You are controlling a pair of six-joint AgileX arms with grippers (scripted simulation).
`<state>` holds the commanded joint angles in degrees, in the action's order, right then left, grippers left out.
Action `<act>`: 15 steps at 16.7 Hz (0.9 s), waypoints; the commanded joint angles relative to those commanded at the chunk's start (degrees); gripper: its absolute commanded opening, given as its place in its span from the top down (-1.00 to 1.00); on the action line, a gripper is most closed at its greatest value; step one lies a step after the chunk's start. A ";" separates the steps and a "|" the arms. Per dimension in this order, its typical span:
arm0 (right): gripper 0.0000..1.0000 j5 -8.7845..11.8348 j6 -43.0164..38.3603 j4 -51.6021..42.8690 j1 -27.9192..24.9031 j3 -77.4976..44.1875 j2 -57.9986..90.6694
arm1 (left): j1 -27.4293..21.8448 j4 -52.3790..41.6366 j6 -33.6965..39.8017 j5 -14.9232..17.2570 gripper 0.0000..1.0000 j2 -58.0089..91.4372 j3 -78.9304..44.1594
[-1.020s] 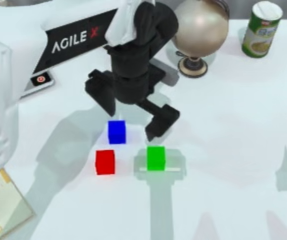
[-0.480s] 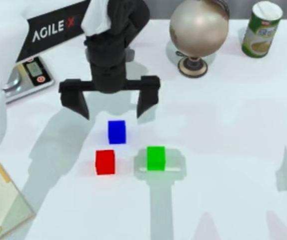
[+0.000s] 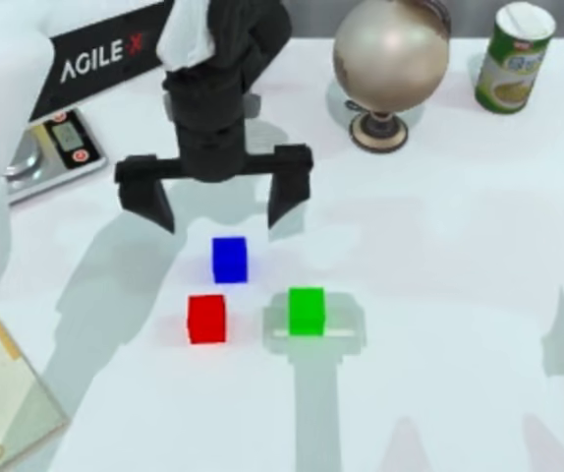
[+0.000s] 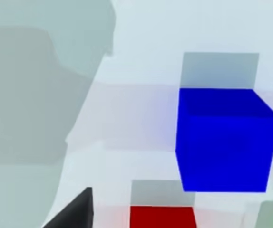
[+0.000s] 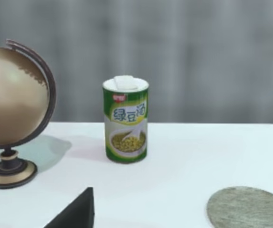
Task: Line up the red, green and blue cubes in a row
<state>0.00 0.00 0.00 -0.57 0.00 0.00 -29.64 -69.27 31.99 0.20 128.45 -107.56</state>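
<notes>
The left gripper (image 3: 218, 202) is hanging w/ its claw spread wide, just behind the small deep-blue cube (image 3: 230, 260), prob. lining up to grab it. The bright red cube (image 3: 206, 319) and bright green cube (image 3: 307, 311) are sitting side by side in front, w/ a gap between them. The right gripper isn't showing.

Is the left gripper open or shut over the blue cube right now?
Open. In the top view the left gripper has its fingers spread wide and empty, just behind the blue cube, not touching it.

white arm (image 3: 7, 59), black agilex band, black left gripper (image 3: 215, 202)
</notes>
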 joint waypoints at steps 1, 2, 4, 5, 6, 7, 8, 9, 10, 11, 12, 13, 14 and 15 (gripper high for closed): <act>-1.00 0.00 0.00 0.00 0.00 0.00 0.00 | 0.08 1.23 0.04 0.00 -1.00 0.34 0.80; -1.00 0.00 0.00 0.00 0.00 0.00 0.00 | 0.14 2.84 0.05 0.00 -1.00 0.82 1.87; -1.00 0.00 0.00 0.00 0.00 0.00 0.00 | 0.22 6.79 0.01 0.01 -1.00 2.07 4.55; -1.00 0.00 0.00 0.00 0.00 0.00 0.00 | 0.24 8.94 -0.02 0.02 -1.00 2.77 6.00; -1.00 0.00 0.00 0.00 0.00 0.00 0.00 | 0.25 11.06 -0.06 0.03 -1.00 3.46 7.42; -1.00 0.00 0.00 0.00 0.00 0.00 0.00 | 0.26 12.99 -0.09 0.04 -1.00 4.09 8.71; -1.00 0.00 0.00 0.00 0.00 0.00 0.00 | 0.28 14.61 -0.12 0.04 -1.00 4.63 9.79; -1.00 0.00 0.00 0.00 0.00 0.00 0.00 | 0.29 15.77 -0.13 0.05 -1.00 5.01 10.57; -1.00 0.00 0.00 0.00 0.00 0.00 0.00 | 0.30 16.31 -0.14 0.05 -1.00 5.20 10.96; -1.00 0.00 0.00 0.00 0.00 0.00 0.00 | 0.30 16.37 -0.14 0.05 -1.00 5.22 10.99; -1.00 0.00 0.00 0.00 0.00 0.00 0.00 | 0.30 16.37 -0.14 0.05 -1.00 5.22 10.99; -1.00 0.00 0.00 0.00 0.00 0.00 0.00 | 0.30 16.37 -0.14 0.05 -1.00 5.22 10.99; -1.00 0.00 0.00 0.00 0.00 0.00 0.00 | 0.30 16.37 -0.14 0.05 -1.00 5.22 10.99; -1.00 0.00 0.00 0.00 0.00 0.00 0.00 | 0.30 16.37 -0.14 0.05 -0.85 5.22 10.99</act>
<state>0.00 0.00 0.00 -0.57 0.00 0.00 -29.34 -52.90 31.85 0.25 133.66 -96.57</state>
